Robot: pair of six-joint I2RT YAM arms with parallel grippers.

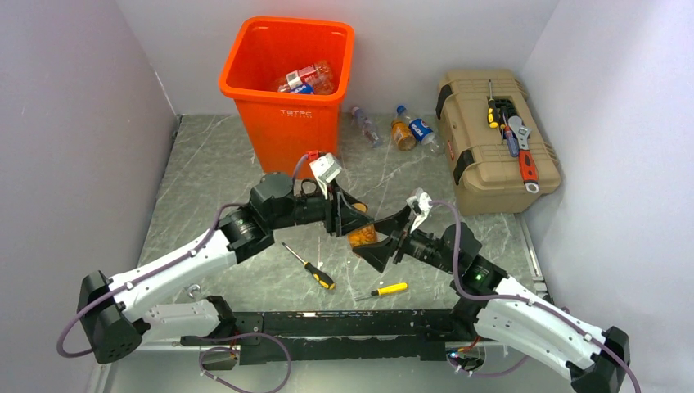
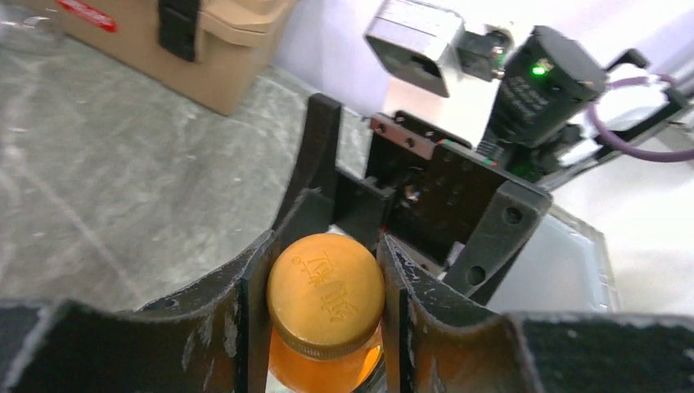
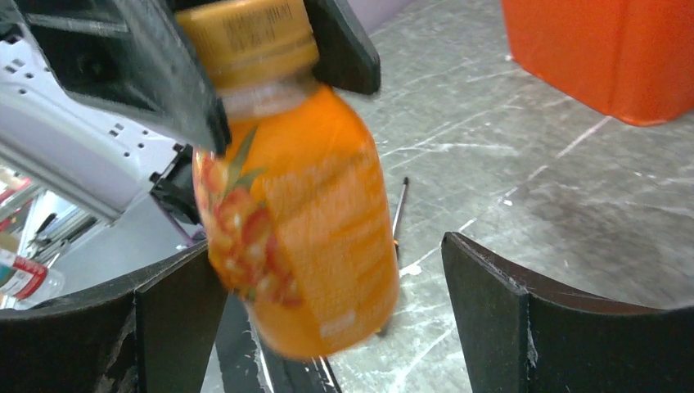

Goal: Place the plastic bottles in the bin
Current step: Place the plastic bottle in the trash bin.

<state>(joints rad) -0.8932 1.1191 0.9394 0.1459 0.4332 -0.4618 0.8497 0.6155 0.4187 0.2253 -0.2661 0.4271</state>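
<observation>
An orange juice bottle [image 1: 362,237] hangs above the table's middle, and my left gripper [image 2: 326,247] is shut on its orange cap [image 2: 326,295]. In the right wrist view the bottle's body [image 3: 311,237] hangs between the spread fingers of my right gripper [image 3: 329,255], which is open; its right finger stands well clear of the bottle. The orange bin [image 1: 286,131] stands at the back with bottles [image 1: 307,79] inside. To its right, more bottles [image 1: 403,131] lie on the table.
A tan toolbox [image 1: 491,155] with hand tools on its lid sits at the back right. Two yellow-handled screwdrivers [image 1: 309,266] [image 1: 385,289] lie on the table below the grippers. Grey walls close in on both sides.
</observation>
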